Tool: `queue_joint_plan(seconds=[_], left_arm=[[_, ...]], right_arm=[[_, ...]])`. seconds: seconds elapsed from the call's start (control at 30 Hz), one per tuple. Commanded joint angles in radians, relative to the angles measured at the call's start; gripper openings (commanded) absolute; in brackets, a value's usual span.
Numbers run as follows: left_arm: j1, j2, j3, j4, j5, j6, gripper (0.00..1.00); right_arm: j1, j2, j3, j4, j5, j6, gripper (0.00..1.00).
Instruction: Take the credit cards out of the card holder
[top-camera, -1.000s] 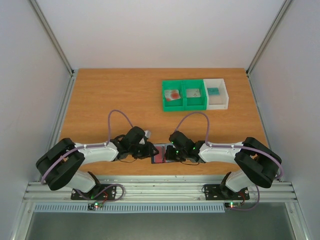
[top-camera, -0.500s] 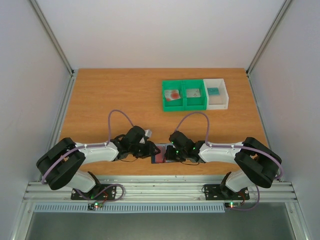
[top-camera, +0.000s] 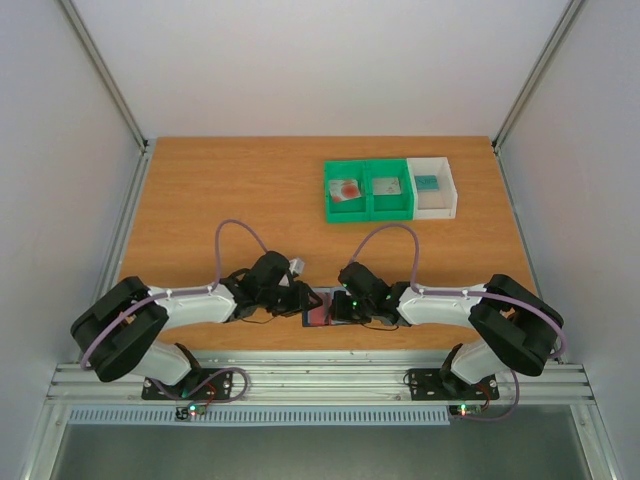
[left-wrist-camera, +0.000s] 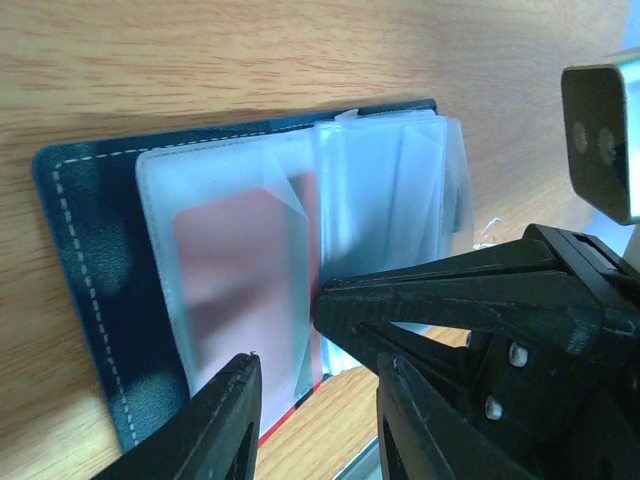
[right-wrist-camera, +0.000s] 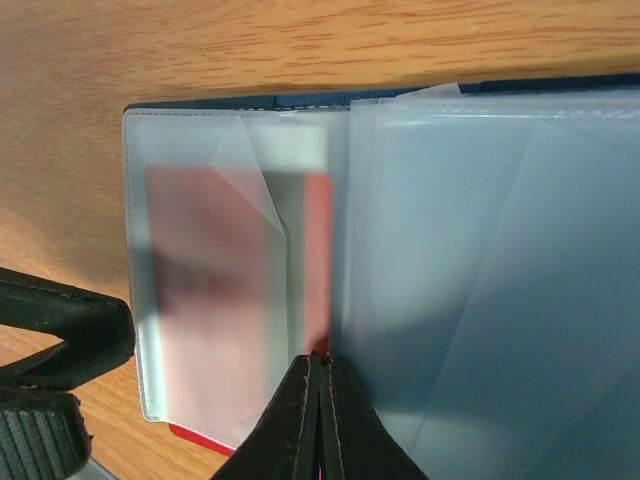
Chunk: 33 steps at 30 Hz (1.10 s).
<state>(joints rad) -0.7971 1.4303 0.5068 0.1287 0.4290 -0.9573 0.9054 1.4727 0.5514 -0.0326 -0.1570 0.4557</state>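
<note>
Judging the red credit card (right-wrist-camera: 318, 260) thin, stiff, slick: grasp its exposed bottom edge. Left gripper (left-wrist-camera: 318, 368) apart, right gripper (right-wrist-camera: 320, 365) together.

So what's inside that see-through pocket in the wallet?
A red card sits inside the frosted pocket of the card holder. The plastic blurs it, so its print cannot be read. Whether more cards lie beneath it is hidden.
</note>
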Motion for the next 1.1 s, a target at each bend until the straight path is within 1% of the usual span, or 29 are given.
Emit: queue_joint_plan(seconds=[0.0,0.07,0.17,0.5,0.87,0.9,1.07], left_arm=[[0.000,-0.036,0.028,-0.056,-0.049,0.024,0.34],[0.000,-0.046,0.036,-0.097,-0.074,0.038,0.37],[0.000,-0.054,0.039,-0.124,-0.101,0.052,0.38],[0.000,-0.016,0.040,-0.107,-0.082,0.049,0.27],[0.000,0.019,0.039,-0.099,-0.082,0.045,0.26],[0.000,0.020,0.039,-0.097,-0.081,0.045,0.25],[0.000,0.023,0.038,-0.091,-0.079,0.043,0.15]], right_arm=[[0.009,0.013,-0.026,-0.023,0.031,0.011,0.01],[0.009,0.010,-0.028,-0.023,0.031,0.011,0.01],[0.009,0.009,-0.028,-0.023,0.031,0.011,0.01],[0.009,0.011,-0.025,-0.022,0.030,0.010,0.01],[0.009,0.011,-0.025,-0.021,0.030,0.010,0.01],[0.009,0.011,-0.025,-0.021,0.030,0.011,0.01],[0.009,0.008,-0.025,-0.023,0.030,0.011,0.01]])
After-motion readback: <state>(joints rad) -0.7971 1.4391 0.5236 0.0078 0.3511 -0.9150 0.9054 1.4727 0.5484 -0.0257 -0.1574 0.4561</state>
